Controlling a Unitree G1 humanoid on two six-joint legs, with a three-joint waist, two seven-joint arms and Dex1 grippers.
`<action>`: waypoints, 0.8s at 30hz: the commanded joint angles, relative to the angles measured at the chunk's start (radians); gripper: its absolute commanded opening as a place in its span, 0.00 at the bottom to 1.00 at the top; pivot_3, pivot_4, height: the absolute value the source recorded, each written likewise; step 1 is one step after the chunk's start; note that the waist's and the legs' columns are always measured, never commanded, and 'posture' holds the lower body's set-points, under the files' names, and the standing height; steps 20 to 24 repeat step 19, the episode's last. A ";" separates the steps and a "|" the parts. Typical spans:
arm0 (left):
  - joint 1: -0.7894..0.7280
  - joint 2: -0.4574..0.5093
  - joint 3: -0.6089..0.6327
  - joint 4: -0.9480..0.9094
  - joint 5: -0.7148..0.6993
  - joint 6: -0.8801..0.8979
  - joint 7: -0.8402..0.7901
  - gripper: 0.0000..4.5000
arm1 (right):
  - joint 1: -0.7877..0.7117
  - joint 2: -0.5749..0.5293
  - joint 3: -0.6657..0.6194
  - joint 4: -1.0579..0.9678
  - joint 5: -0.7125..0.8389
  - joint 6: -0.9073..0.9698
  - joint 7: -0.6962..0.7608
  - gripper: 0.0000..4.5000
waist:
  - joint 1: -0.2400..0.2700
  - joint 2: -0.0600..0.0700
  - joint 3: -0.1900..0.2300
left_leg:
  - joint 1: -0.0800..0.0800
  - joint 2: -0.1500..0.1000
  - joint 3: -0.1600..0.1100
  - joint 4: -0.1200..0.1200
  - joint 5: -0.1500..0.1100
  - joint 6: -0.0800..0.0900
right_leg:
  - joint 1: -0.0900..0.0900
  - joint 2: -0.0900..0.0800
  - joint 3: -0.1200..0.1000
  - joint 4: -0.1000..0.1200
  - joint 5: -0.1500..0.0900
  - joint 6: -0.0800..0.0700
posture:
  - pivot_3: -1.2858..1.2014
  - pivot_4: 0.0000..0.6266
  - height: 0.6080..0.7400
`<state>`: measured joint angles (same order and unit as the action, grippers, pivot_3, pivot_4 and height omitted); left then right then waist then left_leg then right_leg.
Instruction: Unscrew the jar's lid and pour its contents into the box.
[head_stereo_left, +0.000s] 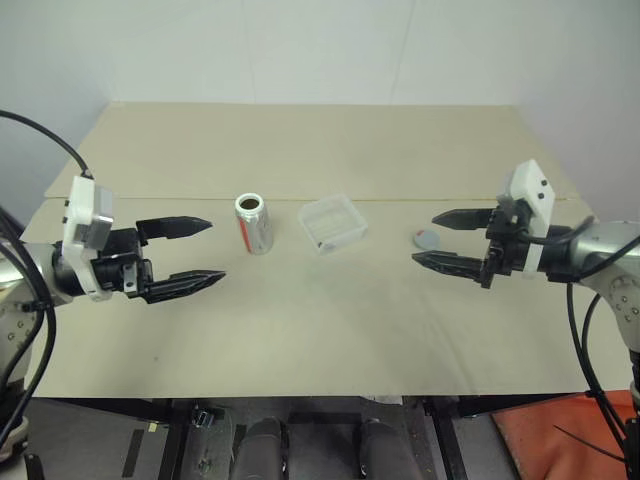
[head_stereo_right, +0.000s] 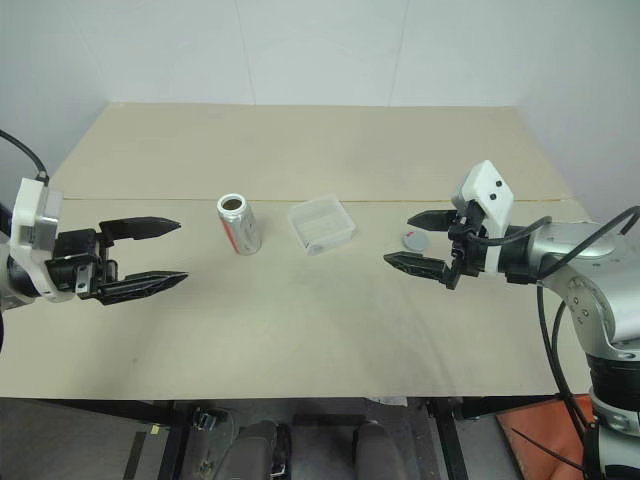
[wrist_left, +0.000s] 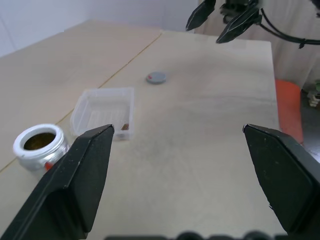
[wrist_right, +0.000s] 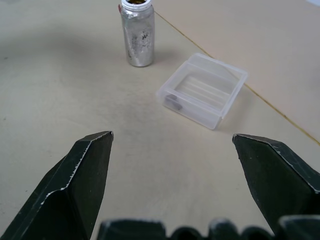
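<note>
Head view: the small silvery jar with a red and white label (head_stereo_left: 254, 223) stands uncapped on the beige table (head_stereo_left: 320, 330), the shallow clear plastic box (head_stereo_left: 333, 223) beside it, the flat grey lid (head_stereo_left: 426, 239) near the right gripper (head_stereo_left: 440, 239). Wrist views: left gripper (wrist_left: 180, 150) and right gripper both gape wide, holding nothing

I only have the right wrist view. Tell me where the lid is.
Observer: The lid lies flat on the table, to the robot's right of the box, close to the right gripper.
Operator: Report the left gripper.
Observer: The left gripper is open and empty, on the far side of the jar from the box, not touching it.
</note>
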<state>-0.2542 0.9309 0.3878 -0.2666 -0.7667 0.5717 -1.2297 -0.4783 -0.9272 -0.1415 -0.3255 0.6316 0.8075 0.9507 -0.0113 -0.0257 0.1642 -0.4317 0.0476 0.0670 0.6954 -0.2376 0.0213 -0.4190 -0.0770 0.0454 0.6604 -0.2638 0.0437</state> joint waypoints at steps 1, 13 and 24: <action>0.003 0.003 0.026 -0.027 -0.024 -0.011 0.004 1.00 | 0.006 -0.014 -0.046 -0.032 0.006 -0.023 -0.006 1.00 | 0.000 0.000 0.000 | 0.000 0.000 0.000 0.000 0.000 0.000 | 0.000 0.000 0.000 0.000 0.000 0.000 | 0.52 0.24 1.00; -0.013 0.010 0.003 -0.015 -0.032 -0.014 -0.013 1.00 | 0.032 -0.020 -0.071 -0.058 0.017 -0.013 -0.013 1.00 | 0.000 0.000 0.000 | 0.000 0.000 0.000 0.000 0.000 0.000 | 0.000 0.000 0.000 0.000 0.000 0.000 | 0.52 0.24 1.00; 0.006 0.003 0.006 -0.040 -0.047 -0.004 -0.003 1.00 | 0.048 -0.022 -0.077 -0.068 0.018 -0.016 -0.009 1.00 | 0.000 0.000 0.000 | 0.000 0.000 0.000 0.000 0.000 0.000 | 0.000 0.000 0.000 0.000 0.000 0.000 | 0.52 0.24 1.00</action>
